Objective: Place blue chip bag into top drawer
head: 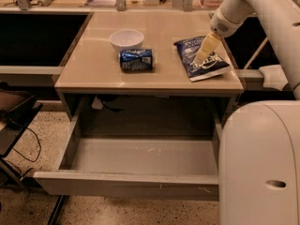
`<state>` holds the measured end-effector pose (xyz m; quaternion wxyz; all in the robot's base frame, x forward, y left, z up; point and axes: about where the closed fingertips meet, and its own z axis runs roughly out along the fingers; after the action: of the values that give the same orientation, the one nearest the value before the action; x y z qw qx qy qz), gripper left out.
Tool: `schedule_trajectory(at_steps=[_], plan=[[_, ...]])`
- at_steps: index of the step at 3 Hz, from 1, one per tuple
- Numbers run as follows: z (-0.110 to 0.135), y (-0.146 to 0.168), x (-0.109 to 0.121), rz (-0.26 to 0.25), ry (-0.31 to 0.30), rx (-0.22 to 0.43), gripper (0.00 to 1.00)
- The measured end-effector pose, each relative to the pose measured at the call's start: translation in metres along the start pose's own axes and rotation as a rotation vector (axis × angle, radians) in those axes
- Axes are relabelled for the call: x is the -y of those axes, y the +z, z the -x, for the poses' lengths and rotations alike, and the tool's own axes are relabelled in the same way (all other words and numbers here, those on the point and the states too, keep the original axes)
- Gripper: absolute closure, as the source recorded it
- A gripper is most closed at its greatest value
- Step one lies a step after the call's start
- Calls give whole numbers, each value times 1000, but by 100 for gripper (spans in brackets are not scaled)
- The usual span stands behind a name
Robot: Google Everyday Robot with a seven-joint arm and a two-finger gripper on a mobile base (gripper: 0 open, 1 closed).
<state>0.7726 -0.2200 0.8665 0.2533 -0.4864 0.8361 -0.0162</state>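
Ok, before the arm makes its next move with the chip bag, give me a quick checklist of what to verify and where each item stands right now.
1. Top drawer pulled out: ok, it stands wide open below the table.
2. Room in the drawer for the bag: ok, its grey floor shows bare.
3. Gripper at the blue chip bag: ok, it is just above the bag at the table's right side.
4. Grasp secured: cannot tell.
5. Bag lifted off the table: not ok, it lies flat on the tabletop.
6. Blue can and white bowl out of the way: ok, both sit to the bag's left, apart from it.
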Motion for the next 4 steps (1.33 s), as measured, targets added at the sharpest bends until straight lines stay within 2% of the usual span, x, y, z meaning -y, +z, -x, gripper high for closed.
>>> schedule_trajectory(at_steps=[1,3,4], plan=[[0,2,-1,3,0,-2,0],[-2,41,-24,93,-27,-58,0],[-2,41,-24,93,-27,-59,0]])
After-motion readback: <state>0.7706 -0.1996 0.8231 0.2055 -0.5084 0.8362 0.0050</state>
